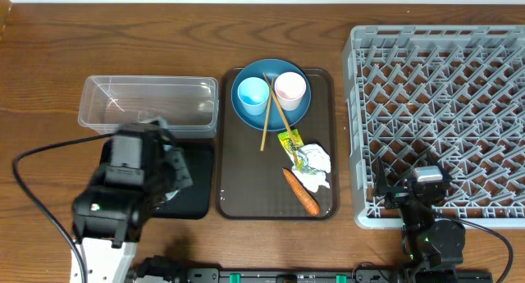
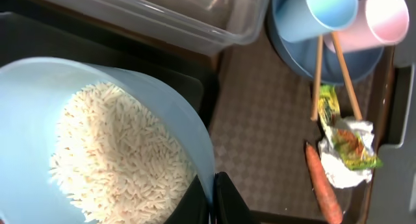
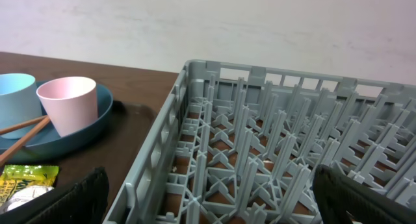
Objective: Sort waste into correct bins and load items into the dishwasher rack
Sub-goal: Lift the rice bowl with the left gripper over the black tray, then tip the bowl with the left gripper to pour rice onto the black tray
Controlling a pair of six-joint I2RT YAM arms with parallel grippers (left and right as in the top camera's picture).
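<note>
Because the left arm covers its own load from overhead, that view mostly shows the layout. The black tray (image 1: pixel 199 194) sits at eight o'clock under the arm and the clear box (image 1: pixel 164 102) just beyond it at ten. The serving tray (image 1: pixel 246 176) lies in the middle. On it, the dark-blue plate (image 1: pixel 297 111) at twelve carries the light-blue cup (image 1: pixel 253 92), the pink cup (image 1: pixel 289 89) and the chopsticks (image 1: pixel 266 111). The wrapper (image 1: pixel 289 142), tissue (image 1: pixel 316 164) and carrot (image 1: pixel 301 191) run down toward five. The dishwasher rack (image 1: pixel 354 111) fills three o'clock.

From the left wrist, the left gripper (image 2: pixel 209 201) is pinched tight on the rim of the pale-blue bowl (image 2: pixel 162 107) at six o'clock. The bowl is tipped, and the rice (image 2: pixel 117 159) is heaped against its lower wall. Black tray shows around it, so this looks like a pour into that bin.

From the right wrist, the right gripper (image 3: pixel 214 195) is spread wide and grips nothing. It faces the rack from near its front edge, probably waiting for dishes.
</note>
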